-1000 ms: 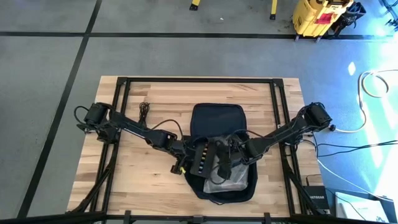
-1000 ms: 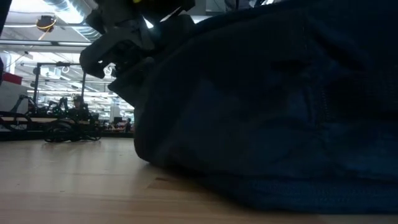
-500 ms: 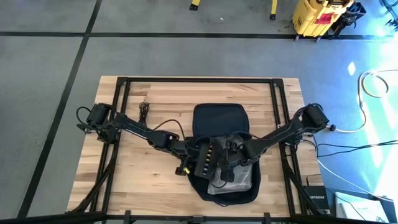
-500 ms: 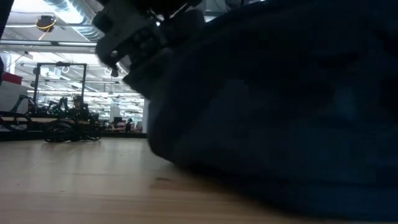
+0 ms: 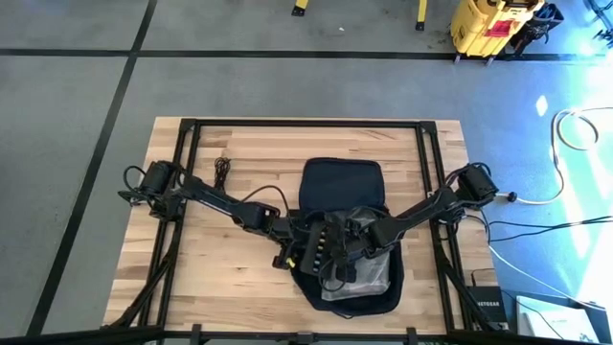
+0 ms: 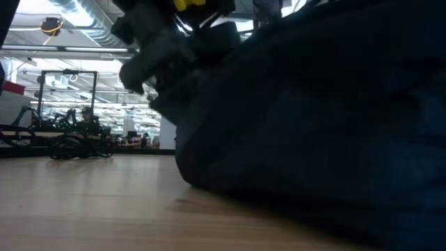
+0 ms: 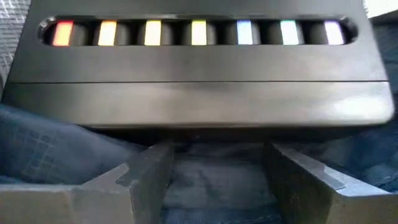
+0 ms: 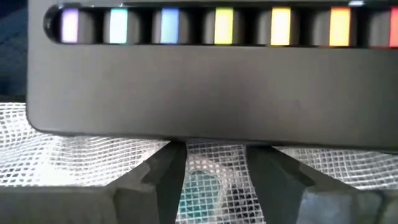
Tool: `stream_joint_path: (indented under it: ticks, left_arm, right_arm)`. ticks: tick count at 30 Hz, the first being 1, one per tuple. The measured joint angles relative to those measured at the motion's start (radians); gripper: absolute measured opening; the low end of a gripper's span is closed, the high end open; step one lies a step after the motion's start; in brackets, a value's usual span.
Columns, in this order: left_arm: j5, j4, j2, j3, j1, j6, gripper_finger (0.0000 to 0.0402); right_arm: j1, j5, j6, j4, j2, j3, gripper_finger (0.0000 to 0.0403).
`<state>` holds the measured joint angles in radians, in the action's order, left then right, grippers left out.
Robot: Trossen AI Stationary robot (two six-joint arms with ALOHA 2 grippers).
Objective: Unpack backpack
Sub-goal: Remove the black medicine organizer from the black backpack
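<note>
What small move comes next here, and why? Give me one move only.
Probably lower the right gripper a little more, towards the white mesh pouch inside the large dark navy fabric backpack. Mesh lies spread flat beyond its part-open jaws, and the pouch lies inside the open backpack, while the left gripper rests on the bag's fabric.

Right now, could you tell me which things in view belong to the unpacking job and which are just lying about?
Part of the job:
- backpack
- white mesh pouch at its open end
- left gripper and right gripper, both over the opening

Just lying about:
- black cable on the table
- yellow machine on the floor
</note>
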<state>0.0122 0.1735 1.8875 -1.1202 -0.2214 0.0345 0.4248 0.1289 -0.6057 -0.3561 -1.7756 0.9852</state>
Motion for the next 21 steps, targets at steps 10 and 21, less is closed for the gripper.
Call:
stream_joint_path:
  ticks: [10,21]
  left_arm:
    - [0.014,0.046,0.002,-0.025,-0.014,-0.022,0.0237]
    - [0.032,0.121,0.001,-0.101,-0.023,-0.026,0.0237]
  right_arm:
    - [0.002,0.029,0.056,0.037,-0.002,-0.003,0.0154]
    - [0.002,0.018,0.046,-0.011,-0.004,0.031,0.0154]
